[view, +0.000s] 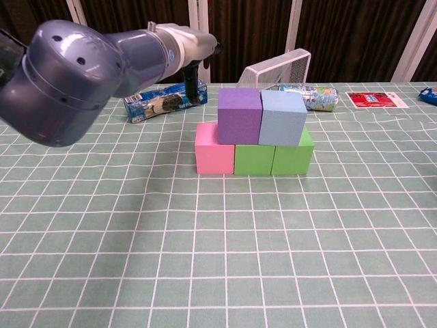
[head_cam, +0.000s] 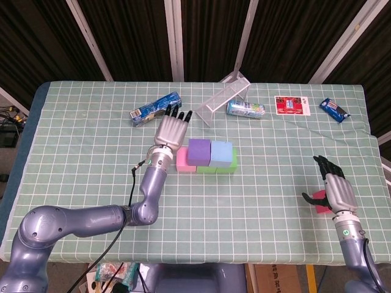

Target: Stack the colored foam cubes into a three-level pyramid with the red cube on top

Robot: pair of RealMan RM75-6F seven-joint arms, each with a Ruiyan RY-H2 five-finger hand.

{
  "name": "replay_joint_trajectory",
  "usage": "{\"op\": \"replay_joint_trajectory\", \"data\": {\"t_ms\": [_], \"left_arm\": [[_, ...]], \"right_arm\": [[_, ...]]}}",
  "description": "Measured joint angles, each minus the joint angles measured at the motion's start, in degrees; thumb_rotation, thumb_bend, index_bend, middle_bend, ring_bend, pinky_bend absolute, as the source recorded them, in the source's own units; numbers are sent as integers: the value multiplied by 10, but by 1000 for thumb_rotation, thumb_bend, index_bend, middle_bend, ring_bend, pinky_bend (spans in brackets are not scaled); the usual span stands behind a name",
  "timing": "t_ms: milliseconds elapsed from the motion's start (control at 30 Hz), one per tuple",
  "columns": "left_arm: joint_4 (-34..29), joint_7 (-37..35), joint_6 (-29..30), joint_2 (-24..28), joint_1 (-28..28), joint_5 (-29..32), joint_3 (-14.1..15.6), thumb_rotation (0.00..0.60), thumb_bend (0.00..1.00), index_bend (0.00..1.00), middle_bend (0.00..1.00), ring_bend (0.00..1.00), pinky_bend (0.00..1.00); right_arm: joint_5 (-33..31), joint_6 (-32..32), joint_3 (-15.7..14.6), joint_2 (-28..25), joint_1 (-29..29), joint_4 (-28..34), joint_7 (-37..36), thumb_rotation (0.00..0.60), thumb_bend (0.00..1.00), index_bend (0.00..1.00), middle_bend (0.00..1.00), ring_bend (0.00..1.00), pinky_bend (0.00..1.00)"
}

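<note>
Bench (head_cam: 73, 152) covered w/ pale green cloth, white grid lines, dark blue edge at left. Behind it: dark corrugated wall panels (head_cam: 134, 36) split by white/grey slanted posts (head_cam: 174, 36). Chest view shows same dark backdrop w/ pale uprights. Even overhead light, soft shadows. Cardboard box (head_cam: 278, 278) under front edge.

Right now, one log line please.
stack: two levels | left hand: open, beside stack | right hand: above red cube

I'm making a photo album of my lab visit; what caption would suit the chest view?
Two levels built: purple cube and blue cube on a pink-and-green base, left robot hand raised nearby.
</note>
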State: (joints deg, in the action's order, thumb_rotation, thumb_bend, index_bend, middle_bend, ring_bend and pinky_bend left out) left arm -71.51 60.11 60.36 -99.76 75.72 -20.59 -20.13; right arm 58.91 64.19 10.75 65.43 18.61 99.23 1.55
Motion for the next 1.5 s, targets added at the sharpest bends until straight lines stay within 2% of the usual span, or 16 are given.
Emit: {"op": "replay_joint_trajectory", "data": {"t_ms": [200, 467, 667, 800, 1000, 1233, 1500], "left_arm": [[-74, -28, 33, 40, -32, -20, 0, 600, 164, 0, 160, 27, 27], [-226, -94, 115, 116, -113, -78, 15, 600, 153, 0, 145, 27, 27], [-343, -166, 189, 181, -203, -147, 43, 600, 150, 0, 104, 27, 27], [-393, -203, 238, 214, -262, -202, 78, 600, 145, 0, 69, 27, 27], [-430, -242, 286, 246, -332, -281, 128, 600, 137, 0, 56, 27, 27], [-451, -278, 316, 275, -395, -359, 171, 600, 121, 0, 39, 27, 27], [-463, -306, 311, 301, -427, -389, 172, 600, 120, 0, 37, 27, 27]], "right_arm": [[7, 3, -1, 0, -1, 2, 1, 600, 261, 0, 0, 0, 0], [11, 7, -4, -3, -1, 5, 10, 600, 262, 0, 0, 0, 0], [11, 8, -7, -8, 0, 14, 28, 600, 261, 0, 0, 0, 0], [15, 8, -14, -13, 1, 23, 43, 600, 261, 0, 0, 0, 0], [17, 2, -26, -19, 3, 30, 66, 600, 262, 0, 0, 0, 0], [7, -3, -35, -20, 8, 31, 104, 600, 261, 0, 0, 0, 0], [-30, -15, -51, -20, 19, 30, 170, 600, 258, 0, 0, 0, 0]]}}
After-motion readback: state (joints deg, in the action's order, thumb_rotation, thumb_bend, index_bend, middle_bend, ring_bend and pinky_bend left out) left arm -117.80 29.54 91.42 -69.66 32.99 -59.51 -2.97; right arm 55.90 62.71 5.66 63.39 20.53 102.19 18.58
